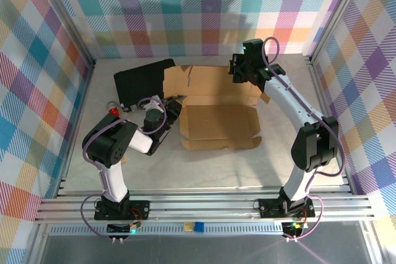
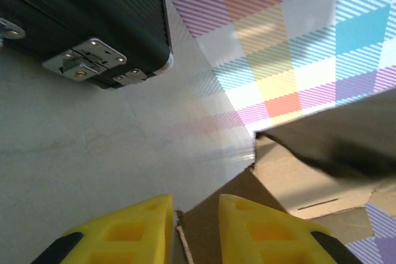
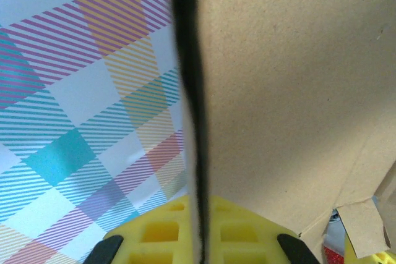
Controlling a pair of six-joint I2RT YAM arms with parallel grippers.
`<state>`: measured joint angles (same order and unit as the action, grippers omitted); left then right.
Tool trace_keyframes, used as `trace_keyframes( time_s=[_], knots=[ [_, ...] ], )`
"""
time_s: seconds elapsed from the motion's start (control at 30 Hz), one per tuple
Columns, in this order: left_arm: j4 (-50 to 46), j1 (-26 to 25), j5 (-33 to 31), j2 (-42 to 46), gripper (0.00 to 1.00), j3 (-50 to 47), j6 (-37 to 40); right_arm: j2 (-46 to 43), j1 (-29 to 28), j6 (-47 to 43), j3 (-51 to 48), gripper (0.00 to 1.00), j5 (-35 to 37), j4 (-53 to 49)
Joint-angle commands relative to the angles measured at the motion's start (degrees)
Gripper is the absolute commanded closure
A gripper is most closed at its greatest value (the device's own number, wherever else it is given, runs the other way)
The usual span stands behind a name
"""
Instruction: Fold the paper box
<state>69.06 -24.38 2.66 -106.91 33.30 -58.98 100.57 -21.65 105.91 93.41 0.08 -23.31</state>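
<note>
The paper box (image 1: pixel 218 122) is a brown cardboard mailer lying unfolded in mid-table, its big rear panel (image 1: pixel 210 81) tilted up. My right gripper (image 1: pixel 238 73) is at that panel's back edge, right of its middle. In the right wrist view the panel (image 3: pixel 291 91) runs edge-on between the yellow fingers, and the right gripper (image 3: pixel 199 205) is shut on it. My left gripper (image 1: pixel 175 106) sits at the box's left side. In the left wrist view the left gripper (image 2: pixel 195 205) has its yellow fingers (image 2: pixel 124 236) apart, with a thin cardboard flap edge (image 2: pixel 213 233) between them, unpinched.
A black case (image 1: pixel 145 81) with metal latches (image 2: pixel 93 60) lies at the back left, close to the box's left edge. A small red object (image 1: pixel 113 110) sits left of my left arm. Checkered walls and metal frame posts enclose the table (image 1: pixel 216 171).
</note>
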Motion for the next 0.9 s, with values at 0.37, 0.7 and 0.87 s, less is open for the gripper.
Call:
trace_keyframes(
  time_s=[0.37, 0.7, 0.87],
  knots=[
    [-17.95, -3.89, 4.90, 2.22, 0.72, 8.04, 6.81, -1.04, 0.31, 1.93, -1.42, 1.00, -2.52, 0.22],
    [-38.85, -4.97, -1.01, 16.18, 0.61, 7.26, 14.33, -1.82, 0.46, -1.64, -2.44, 1.00, -0.45, -0.93],
    [-52.89, -5.97, 1.14, 30.94, 0.54, 4.99, 15.74, -1.31, 1.03, -4.75, -4.96, 1.00, -0.49, 3.95]
  ],
)
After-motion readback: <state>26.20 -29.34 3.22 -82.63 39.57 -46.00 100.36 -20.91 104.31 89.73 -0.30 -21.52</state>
